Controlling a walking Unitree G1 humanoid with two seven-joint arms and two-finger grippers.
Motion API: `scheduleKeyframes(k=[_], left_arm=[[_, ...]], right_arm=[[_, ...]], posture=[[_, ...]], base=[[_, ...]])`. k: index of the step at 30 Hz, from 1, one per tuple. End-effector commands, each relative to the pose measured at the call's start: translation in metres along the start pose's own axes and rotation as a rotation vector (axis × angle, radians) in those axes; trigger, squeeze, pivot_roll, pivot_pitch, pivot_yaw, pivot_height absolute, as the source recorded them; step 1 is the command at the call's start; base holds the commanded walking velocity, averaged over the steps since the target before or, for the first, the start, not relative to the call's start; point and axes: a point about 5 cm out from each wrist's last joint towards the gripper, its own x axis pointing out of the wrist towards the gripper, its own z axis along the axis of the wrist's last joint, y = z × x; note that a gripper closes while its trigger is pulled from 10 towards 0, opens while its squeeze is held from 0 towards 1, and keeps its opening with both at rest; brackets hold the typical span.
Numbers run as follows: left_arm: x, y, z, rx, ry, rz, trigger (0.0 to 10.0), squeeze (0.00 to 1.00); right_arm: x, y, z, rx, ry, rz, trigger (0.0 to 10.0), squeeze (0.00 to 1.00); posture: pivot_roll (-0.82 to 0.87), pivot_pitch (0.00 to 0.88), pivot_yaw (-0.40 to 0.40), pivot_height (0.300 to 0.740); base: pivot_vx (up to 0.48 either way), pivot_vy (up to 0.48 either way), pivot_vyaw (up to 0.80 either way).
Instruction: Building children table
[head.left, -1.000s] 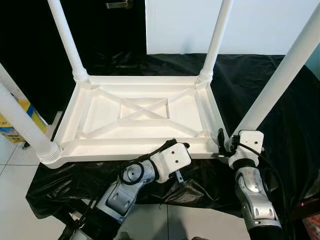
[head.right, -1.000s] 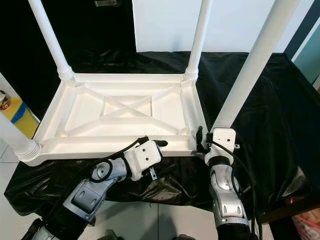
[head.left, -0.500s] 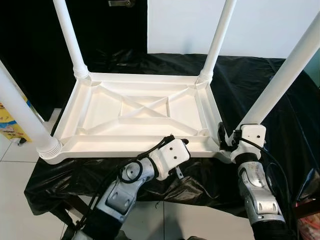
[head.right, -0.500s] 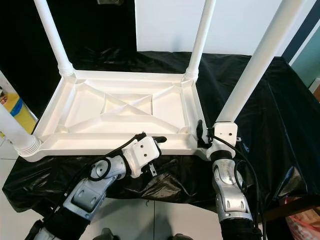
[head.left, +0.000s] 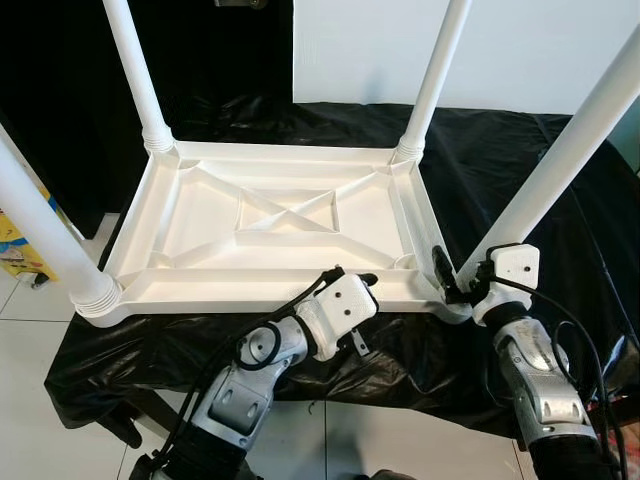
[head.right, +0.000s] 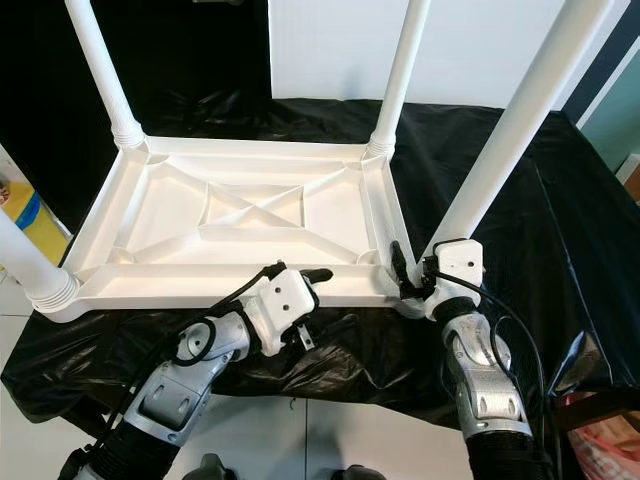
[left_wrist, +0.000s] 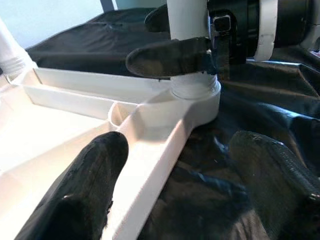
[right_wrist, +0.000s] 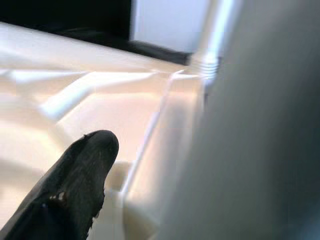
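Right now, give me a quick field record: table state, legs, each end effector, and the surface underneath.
table: white plastic tabletop lying upside down, ribbed underside facing up
legs: four white legs standing up from the corners; near-right leg is the one being handled
left end effector: open, fingers either side of the tabletop's near rim, toward the near-right corner
right end effector: fingers around the base of the near-right leg at its corner socket
surface: black sheet covering the stand underneath
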Motion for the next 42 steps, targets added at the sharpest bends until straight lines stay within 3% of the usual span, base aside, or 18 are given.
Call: scheduleKeyframes(k=[1,13,14,15,16,23,24,25,31,35,39,40,42], left_arm=[[-0.002,0.0,0.003,-0.016,-0.008,0.043,10.0,0.0],[0.002,-0.001,0.005,-0.03,-0.014,0.014,10.0,0.0],[0.002,-0.001,0.006,-0.028,-0.016,0.004,10.0,0.0],[0.001,-0.001,0.006,-0.025,-0.016,-0.003,10.0,0.0],[0.0,0.0,0.005,-0.023,-0.007,-0.005,10.0,0.0],[0.0,-0.001,0.005,-0.032,-0.003,-0.007,10.0,0.0],[-0.001,-0.002,0.005,-0.032,-0.005,-0.01,10.0,0.0],[-0.001,-0.003,0.004,-0.033,-0.003,-0.013,10.0,0.0],[-0.001,-0.006,0.003,-0.04,0.0,-0.028,10.0,0.0],[0.001,-0.008,0.002,-0.047,-0.002,-0.038,10.0,0.0],[0.004,-0.012,0.005,-0.057,-0.013,-0.055,10.0,0.0],[0.006,-0.014,0.004,-0.059,-0.015,-0.064,10.0,0.0],[0.006,-0.014,0.004,-0.06,-0.015,-0.066,10.0,0.0]], right_arm=[[0.002,0.0,-0.002,-0.007,0.017,0.095,10.0,0.0],[0.003,-0.003,-0.014,-0.001,0.093,0.258,10.0,0.0],[0.002,-0.003,-0.016,0.008,0.099,0.264,2.7,0.0],[0.001,-0.002,-0.017,0.016,0.106,0.269,0.7,0.0],[-0.001,-0.001,-0.02,0.026,0.114,0.283,0.0,0.0],[-0.008,-0.002,-0.027,0.054,0.14,0.281,0.0,0.0],[-0.009,-0.002,-0.028,0.067,0.145,0.271,0.7,0.0],[-0.01,-0.002,-0.029,0.089,0.149,0.249,10.0,0.0],[-0.012,0.005,-0.032,0.145,0.146,0.162,10.0,0.0],[-0.013,0.01,-0.034,0.135,0.163,0.094,10.0,0.0],[-0.014,0.018,-0.034,0.154,0.168,-0.045,10.0,0.0],[-0.015,0.026,-0.036,0.159,0.198,-0.16,10.0,0.0],[-0.015,0.029,-0.037,0.163,0.214,-0.202,10.0,0.0]], posture=[[0.07,0.071,-0.079,0.74],[0.06,0.058,-0.053,0.74],[0.06,0.061,-0.056,0.74],[0.06,0.062,-0.053,0.74],[0.05,0.063,-0.049,0.74],[0.05,0.063,-0.041,0.74],[0.05,0.064,-0.037,0.74],[0.05,0.067,-0.033,0.74],[0.02,0.072,-0.022,0.74],[0.02,0.075,-0.016,0.74],[0.0,0.076,-0.007,0.74],[-0.01,0.075,-0.004,0.74],[-0.01,0.075,-0.004,0.74]], base=[[0.0,0.0,0.0],[0.0,0.0,0.0],[0.0,0.0,0.0],[0.0,0.0,0.0],[0.0,0.0,0.0],[0.0,0.0,0.0],[0.0,0.0,0.0],[0.0,0.0,0.0],[0.0,0.0,0.0],[0.0,0.0,0.0],[0.0,0.0,0.0],[0.0,0.0,0.0],[0.0,0.0,0.0]])
